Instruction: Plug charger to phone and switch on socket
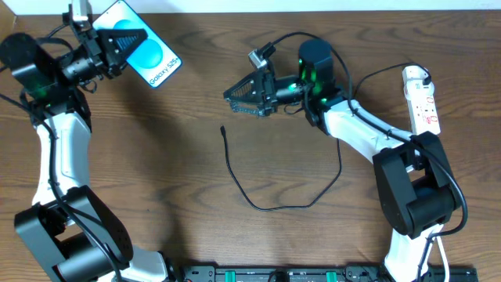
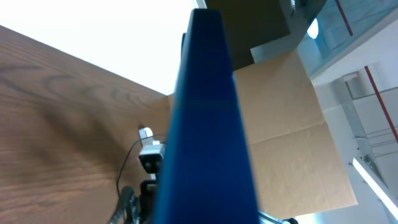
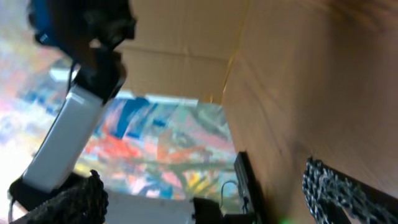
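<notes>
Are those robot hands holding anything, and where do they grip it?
The left hand grips the phone by one long side. The right hand is open and empty.

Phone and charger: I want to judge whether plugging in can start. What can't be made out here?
- Phone port: overhead, the left gripper covers part of one long side; left wrist view shows only a blurred blue edge.
- Charger tip: overhead, too small to tell its facing.
- Socket switch: overhead, too small to read on or off.
- Right wrist view: blurred, shows none of these.
</notes>
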You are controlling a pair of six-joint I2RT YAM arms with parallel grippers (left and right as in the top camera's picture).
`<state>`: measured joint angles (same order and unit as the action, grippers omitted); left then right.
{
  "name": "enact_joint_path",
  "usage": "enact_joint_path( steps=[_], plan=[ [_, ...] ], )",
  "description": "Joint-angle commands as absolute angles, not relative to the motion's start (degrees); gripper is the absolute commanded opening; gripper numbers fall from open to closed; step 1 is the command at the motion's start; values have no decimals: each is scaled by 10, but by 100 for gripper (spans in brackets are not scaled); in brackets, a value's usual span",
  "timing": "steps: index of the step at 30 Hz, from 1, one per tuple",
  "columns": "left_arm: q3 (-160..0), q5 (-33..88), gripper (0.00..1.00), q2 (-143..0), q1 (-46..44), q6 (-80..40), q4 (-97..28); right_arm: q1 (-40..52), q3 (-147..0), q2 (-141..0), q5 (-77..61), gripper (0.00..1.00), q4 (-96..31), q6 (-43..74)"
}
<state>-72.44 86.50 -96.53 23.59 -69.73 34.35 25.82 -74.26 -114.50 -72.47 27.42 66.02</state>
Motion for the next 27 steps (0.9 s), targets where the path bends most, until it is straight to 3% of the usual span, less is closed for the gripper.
enact_joint_path(
  steps=[1, 7, 17, 27],
  plan=[
    [-730, 889, 7, -955, 245, -706, 348, 264, -750, -1146, -644, 99, 253, 630],
    [-730, 889, 7, -955, 257, -706, 348, 270, -779, -1146, -550, 99, 133, 568],
    [-730, 894, 8, -955, 261, -706, 348, 316, -944, -1146, -295, 99, -249, 352],
    [-730, 893, 7, -955, 263, -706, 348, 372, -984, -1148, -153, 99, -388, 313]
  ],
)
